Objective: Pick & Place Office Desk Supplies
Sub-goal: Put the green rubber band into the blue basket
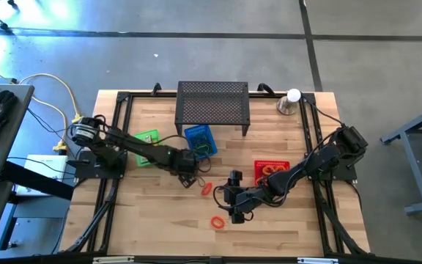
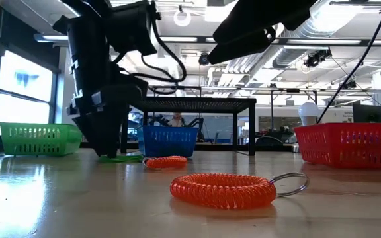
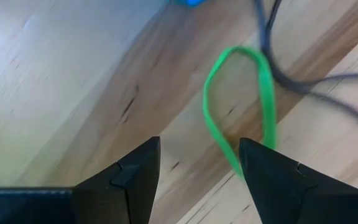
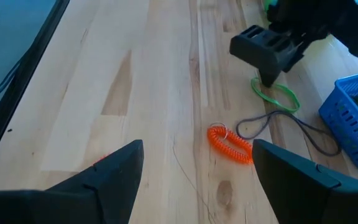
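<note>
A green rubber loop (image 3: 238, 99) lies flat on the wood in front of the blue basket (image 1: 200, 141). My left gripper (image 3: 197, 149) is open and points down at the table (image 2: 104, 149), one finger at the loop's near end. A thin grey loop (image 4: 291, 127) lies beside the green one (image 4: 275, 93). An orange coil with a key ring (image 4: 230, 143) lies between the two grippers (image 1: 206, 188). A second orange coil (image 1: 217, 221) lies nearer the table's near edge. My right gripper (image 4: 197, 149) is open and hovers above the table (image 1: 231, 198), facing the first coil. My left gripper comes from above, pointing down, with one fingertip (image 3: 260, 168) at the near end of the green loop (image 3: 232, 158). That finger covers the loop's end. Whether it touches the loop, I cannot tell. The loop lies flat on the table.
A green basket (image 1: 146, 138) stands at the left and a red basket (image 1: 272, 170) at the right. The black perforated stand (image 1: 212, 106) and a silver cup with a white ball (image 1: 290, 101) stand at the far edge. Bare wood lies along the near edge.
</note>
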Tool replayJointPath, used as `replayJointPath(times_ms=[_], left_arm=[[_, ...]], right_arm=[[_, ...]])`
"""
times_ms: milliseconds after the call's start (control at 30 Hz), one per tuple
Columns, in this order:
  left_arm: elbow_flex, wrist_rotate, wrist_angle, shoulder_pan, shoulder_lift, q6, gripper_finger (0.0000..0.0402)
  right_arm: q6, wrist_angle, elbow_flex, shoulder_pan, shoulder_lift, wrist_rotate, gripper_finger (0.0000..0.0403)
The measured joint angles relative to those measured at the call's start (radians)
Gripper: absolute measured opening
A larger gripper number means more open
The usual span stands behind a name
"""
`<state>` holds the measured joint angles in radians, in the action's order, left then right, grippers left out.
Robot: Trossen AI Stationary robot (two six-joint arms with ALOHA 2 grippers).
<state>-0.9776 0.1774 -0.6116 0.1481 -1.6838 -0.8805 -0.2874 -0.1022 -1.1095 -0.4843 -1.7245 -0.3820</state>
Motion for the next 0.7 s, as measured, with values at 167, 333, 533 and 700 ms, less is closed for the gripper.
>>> replayJointPath(times_ms=[167,333,533,700], left_arm=[[0.0,0.027,0.004,0.001,-0.016,-0.001,0.0209],[-0.002,0.039,0.022,0.001,-0.035,-0.004,0.0209],[-0.002,0.041,0.018,0.002,-0.037,-0.035,0.0209],[-0.002,0.038,0.015,0.001,-0.038,0.012,0.0209]], right_arm=[[0.0,0.003,0.0,0.0,0.0,0.0,0.029],[0.001,0.003,0.0,0.0,0.0,0.0,0.029],[0.0,0.0,0.0,0.0,0.0,0.0,0.029],[0.0,-0.002,0.0,0.0,0.0,0.0,0.029]])
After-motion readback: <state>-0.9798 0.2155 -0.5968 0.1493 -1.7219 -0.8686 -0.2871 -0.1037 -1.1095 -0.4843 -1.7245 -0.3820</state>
